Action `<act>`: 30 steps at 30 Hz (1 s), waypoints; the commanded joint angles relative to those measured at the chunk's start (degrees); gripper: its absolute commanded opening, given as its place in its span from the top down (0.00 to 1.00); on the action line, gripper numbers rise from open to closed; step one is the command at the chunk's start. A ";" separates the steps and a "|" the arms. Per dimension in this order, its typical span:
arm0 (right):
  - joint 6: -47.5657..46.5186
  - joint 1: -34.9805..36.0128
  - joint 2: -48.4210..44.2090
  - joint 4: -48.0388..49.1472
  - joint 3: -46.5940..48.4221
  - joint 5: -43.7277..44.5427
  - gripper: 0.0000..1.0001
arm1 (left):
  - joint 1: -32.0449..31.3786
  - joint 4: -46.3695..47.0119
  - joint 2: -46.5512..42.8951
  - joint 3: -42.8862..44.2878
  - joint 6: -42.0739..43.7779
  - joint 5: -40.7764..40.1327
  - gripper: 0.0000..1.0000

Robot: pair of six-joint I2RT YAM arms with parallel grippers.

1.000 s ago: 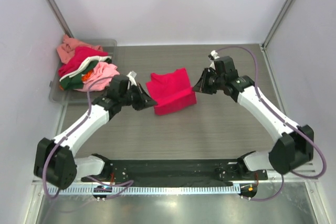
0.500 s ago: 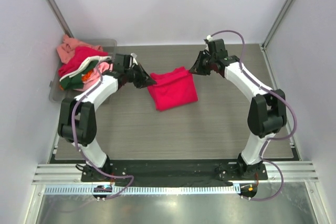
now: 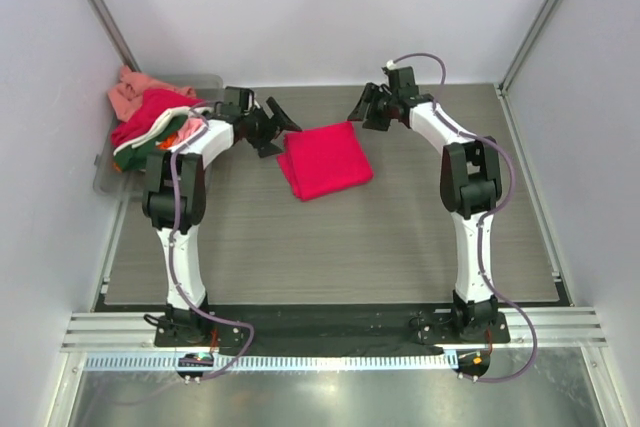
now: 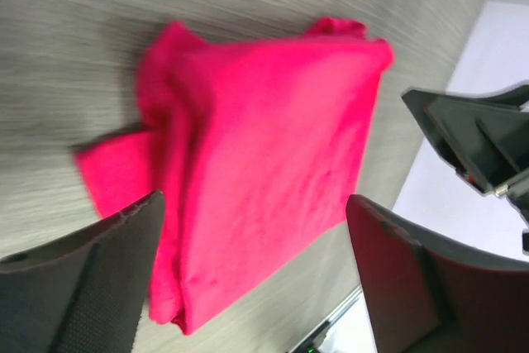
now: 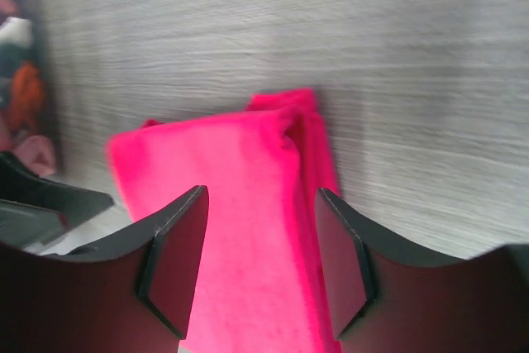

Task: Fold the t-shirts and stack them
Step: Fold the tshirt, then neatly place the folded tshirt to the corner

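A crimson-red t-shirt (image 3: 323, 159) lies folded flat on the grey table (image 3: 400, 237), toward the back middle. My left gripper (image 3: 279, 128) hovers at its back left corner, open, with nothing held. My right gripper (image 3: 359, 110) hangs open just off its back right corner. In the left wrist view the t-shirt (image 4: 264, 155) spreads below my open left gripper (image 4: 256, 204), clear of both fingers. In the right wrist view my right gripper (image 5: 261, 196) stands open above the folded cloth (image 5: 240, 229). More t-shirts (image 3: 155, 125), pink, red, green, white and orange, lie heaped at the back left.
The heap sits in a clear plastic bin (image 3: 205, 82) against the left wall. The enclosure walls close in the back and both sides. A black mounting rail (image 3: 320, 327) runs along the near edge between the arm bases.
Both arms carried the red t-shirt's edge toward the back and laid the fold flat. Both grippers, shut on the cloth before, have opened and let go.
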 commanded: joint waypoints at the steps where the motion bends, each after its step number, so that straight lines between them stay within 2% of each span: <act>1: -0.46 -0.33 -2.57 2.78 -0.22 1.65 0.39 | 0.50 -0.31 -2.00 1.60 1.88 -3.37 0.07; 5: -2.31 -0.25 -8.63 6.20 -10.73 2.98 0.39 | 0.24 -1.02 -8.50 -3.23 4.87 -9.09 0.05; 7: -4.31 0.02 -13.20 10.95 -15.85 3.16 0.36 | -0.37 -2.33 -12.46 -6.13 7.32 -11.29 0.05; 8: -5.11 0.02 -14.60 10.96 -18.74 3.59 0.30 | -0.72 -2.95 -13.78 -6.93 8.38 -13.74 0.06; 10: -6.87 -0.16 -15.93 5.88 -18.78 3.86 0.29 | -2.04 -3.92 -16.50 -10.25 10.14 -16.30 0.07; 13: -8.37 -0.16 -15.85 3.84 -19.82 0.70 0.26 | -3.71 -3.83 -18.53 -13.60 10.68 -18.68 0.09; 20: -9.61 -0.16 -11.38 3.40 -20.19 -3.34 0.40 | -6.09 -1.81 -25.99 -23.19 11.90 -21.32 0.11; 26: -9.61 -0.16 -7.07 3.40 -18.60 -9.31 0.40 | -6.09 -2.25 -32.59 -29.60 12.26 -21.06 0.11; 30: -9.08 -0.16 -5.31 3.23 -17.81 -10.12 0.41 | -6.09 -2.69 -37.07 -32.24 12.44 -20.80 0.12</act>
